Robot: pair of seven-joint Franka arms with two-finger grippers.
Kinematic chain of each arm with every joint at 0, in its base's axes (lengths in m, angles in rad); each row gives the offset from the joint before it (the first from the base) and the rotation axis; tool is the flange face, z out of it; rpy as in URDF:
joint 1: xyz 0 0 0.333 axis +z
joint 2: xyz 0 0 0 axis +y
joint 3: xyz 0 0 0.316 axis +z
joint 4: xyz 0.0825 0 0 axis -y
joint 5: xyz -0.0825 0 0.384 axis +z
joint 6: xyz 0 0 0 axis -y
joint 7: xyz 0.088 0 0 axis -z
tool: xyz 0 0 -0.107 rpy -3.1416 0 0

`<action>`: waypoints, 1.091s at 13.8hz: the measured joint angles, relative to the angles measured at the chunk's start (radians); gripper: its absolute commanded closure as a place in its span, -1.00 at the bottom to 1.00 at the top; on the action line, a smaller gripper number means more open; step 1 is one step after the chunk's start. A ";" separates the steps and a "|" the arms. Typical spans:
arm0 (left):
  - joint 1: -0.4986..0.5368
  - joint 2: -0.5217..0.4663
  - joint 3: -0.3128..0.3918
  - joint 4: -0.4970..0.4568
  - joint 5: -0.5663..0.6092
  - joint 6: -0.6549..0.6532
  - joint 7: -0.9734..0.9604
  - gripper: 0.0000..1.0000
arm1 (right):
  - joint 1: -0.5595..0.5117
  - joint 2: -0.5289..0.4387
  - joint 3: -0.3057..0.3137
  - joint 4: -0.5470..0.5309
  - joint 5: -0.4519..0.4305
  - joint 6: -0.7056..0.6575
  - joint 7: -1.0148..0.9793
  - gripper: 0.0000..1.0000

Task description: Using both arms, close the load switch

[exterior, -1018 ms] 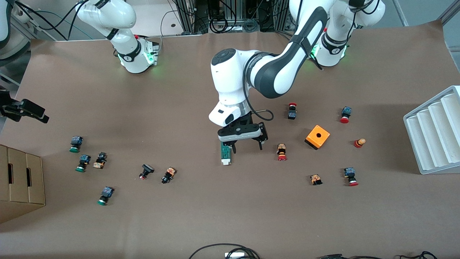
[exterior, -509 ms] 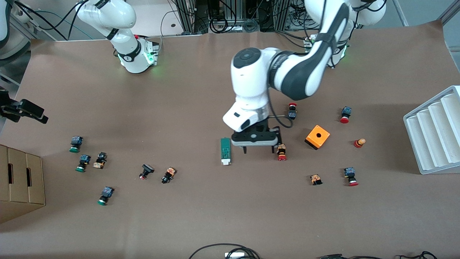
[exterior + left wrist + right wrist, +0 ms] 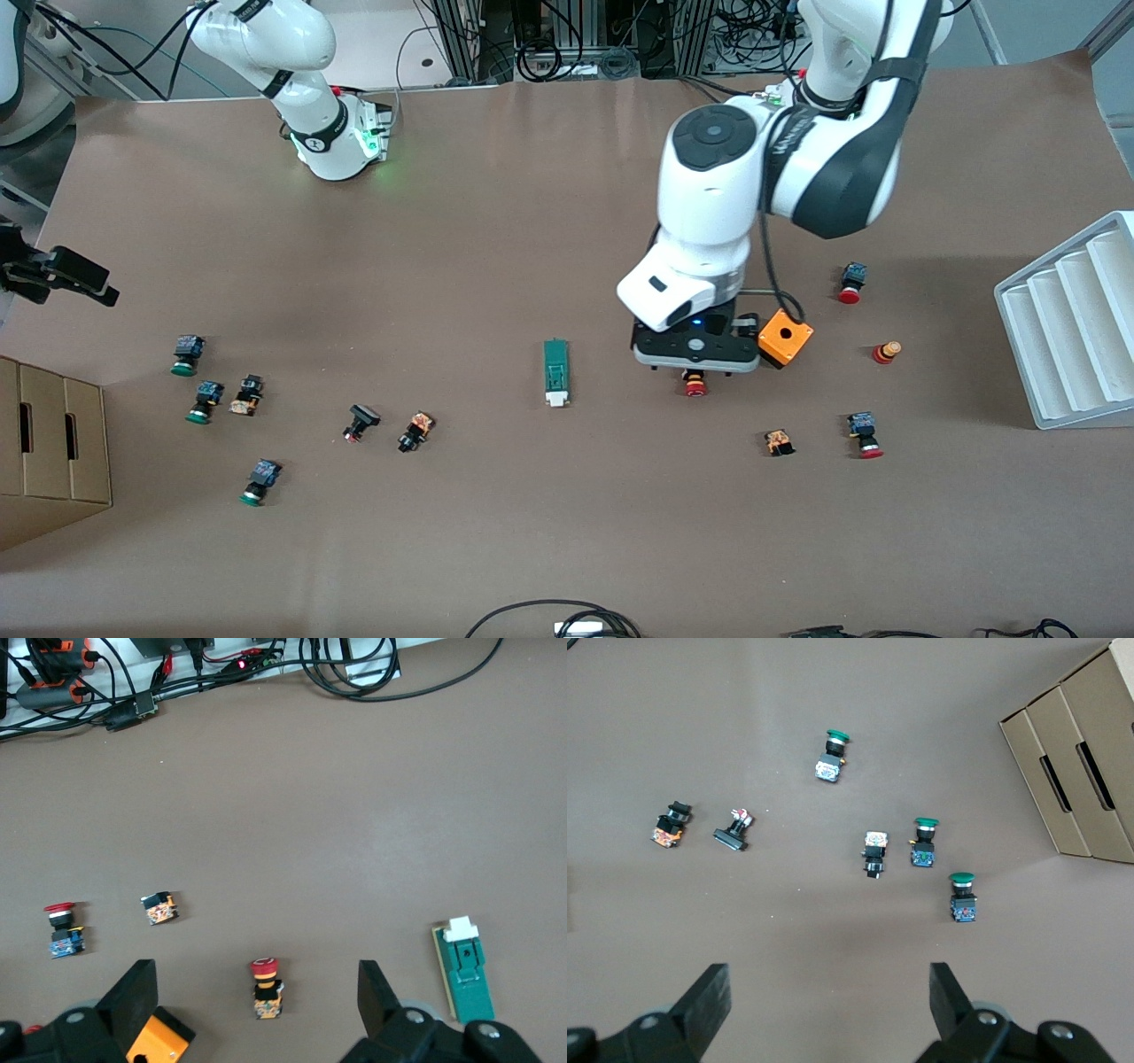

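Note:
The load switch (image 3: 555,373), a narrow green bar with a white block at its nearer end, lies flat mid-table. It also shows in the left wrist view (image 3: 465,970). My left gripper (image 3: 695,365) is open and empty. It hangs over a red-capped push button (image 3: 695,383) beside the orange box (image 3: 783,337), toward the left arm's end from the switch. In the left wrist view that button (image 3: 267,989) lies between the spread fingers (image 3: 137,992). My right gripper (image 3: 71,273) is open and empty (image 3: 828,1001), over the right arm's end of the table.
Green-capped push buttons (image 3: 205,400) and a cardboard box (image 3: 49,447) lie at the right arm's end. Red-capped buttons (image 3: 864,436) and a white ribbed tray (image 3: 1072,319) are at the left arm's end. Cables (image 3: 567,620) lie at the nearest table edge.
My left gripper has moved from the load switch toward the left arm's end, to over the red-capped button by the orange box. The switch and right gripper have stayed put.

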 measured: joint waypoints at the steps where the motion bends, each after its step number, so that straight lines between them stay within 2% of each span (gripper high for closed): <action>1: 0.006 -0.007 0.000 0.000 -0.012 -0.018 0.027 -1.00 | 0.000 0.000 0.000 0.000 0.000 0.000 0.000 -1.00; 7: 0.100 -0.060 0.001 0.000 -0.102 -0.109 0.242 -1.00 | 0.001 0.000 0.004 0.001 0.000 0.002 -0.003 -1.00; 15: 0.316 -0.123 0.004 0.000 -0.236 -0.215 0.576 -1.00 | 0.003 0.000 0.007 0.002 0.000 0.003 -0.009 -1.00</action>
